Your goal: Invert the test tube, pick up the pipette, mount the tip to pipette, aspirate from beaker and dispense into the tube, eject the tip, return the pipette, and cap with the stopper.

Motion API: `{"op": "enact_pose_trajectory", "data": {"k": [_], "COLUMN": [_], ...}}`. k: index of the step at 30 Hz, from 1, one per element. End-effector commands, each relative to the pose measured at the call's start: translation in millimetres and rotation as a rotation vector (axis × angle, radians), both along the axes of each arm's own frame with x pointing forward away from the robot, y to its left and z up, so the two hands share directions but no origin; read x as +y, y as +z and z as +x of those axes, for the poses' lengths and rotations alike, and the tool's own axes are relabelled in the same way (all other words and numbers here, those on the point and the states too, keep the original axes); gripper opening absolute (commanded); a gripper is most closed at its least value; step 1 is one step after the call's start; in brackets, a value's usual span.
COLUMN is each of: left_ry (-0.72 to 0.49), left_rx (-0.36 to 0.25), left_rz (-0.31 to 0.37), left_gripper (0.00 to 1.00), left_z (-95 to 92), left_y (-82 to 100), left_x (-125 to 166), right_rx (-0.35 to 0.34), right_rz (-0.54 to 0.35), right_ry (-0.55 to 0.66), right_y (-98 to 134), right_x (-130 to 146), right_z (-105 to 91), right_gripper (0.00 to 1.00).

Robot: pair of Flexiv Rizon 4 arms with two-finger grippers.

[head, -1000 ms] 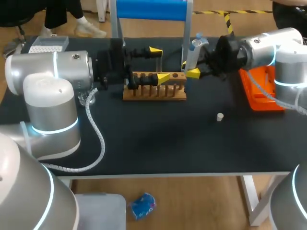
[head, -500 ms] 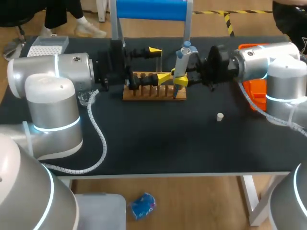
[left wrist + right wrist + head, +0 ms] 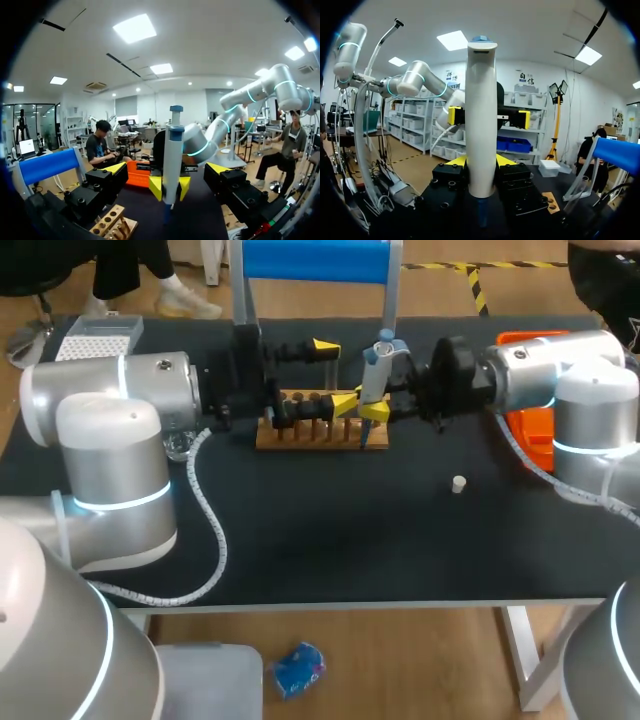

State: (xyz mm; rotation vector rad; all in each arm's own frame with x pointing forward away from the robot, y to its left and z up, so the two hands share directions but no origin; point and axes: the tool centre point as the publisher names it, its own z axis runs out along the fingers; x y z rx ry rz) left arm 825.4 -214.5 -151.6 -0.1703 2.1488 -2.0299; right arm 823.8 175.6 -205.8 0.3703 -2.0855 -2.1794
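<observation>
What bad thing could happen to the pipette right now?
The right hand holds the pipette just ahead of the open left hand, so the two might bump. Its lower end hangs clear of the wooden rack.

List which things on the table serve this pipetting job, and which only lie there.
For the job: pipette, held in the right hand; wooden rack; white stopper; tip box.
Just lying there, as far as I see: orange tray; blue-topped stand.
</observation>
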Motion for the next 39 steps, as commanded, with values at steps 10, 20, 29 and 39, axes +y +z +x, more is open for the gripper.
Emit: {"op": "enact_pose_trajectory", "data": {"k": [10, 20, 29, 39], "left_ry": [-0.004, -0.009, -0.005, -0.006], "left_rx": [0.017, 0.022, 0.024, 0.023], "left_rz": [-0.014, -0.020, -0.027, -0.031], "left_gripper": [1.00, 0.90, 0.69, 0.64], "left_z": [4.9, 5.1, 5.0, 4.6], "left_y": [-4.8, -7.4, -9.3, -10.8], "left_x": [-15.2, -19.6, -20.4, -23.7], "right_rx": [0.021, 0.032, 0.037, 0.040], "right_rz": [0.010, 0.009, 0.005, 0.004], "right_ry": [0.011, 0.039, 0.038, 0.044], "right_y": [-10.6, -13.2, -14.0, -14.2], "right_x": [16.7, 27.9, 28.3, 31.9], "right_z": [3.7, 8.7, 9.3, 11.0], "right_gripper": [0.00, 0.00, 0.00, 0.00]}}
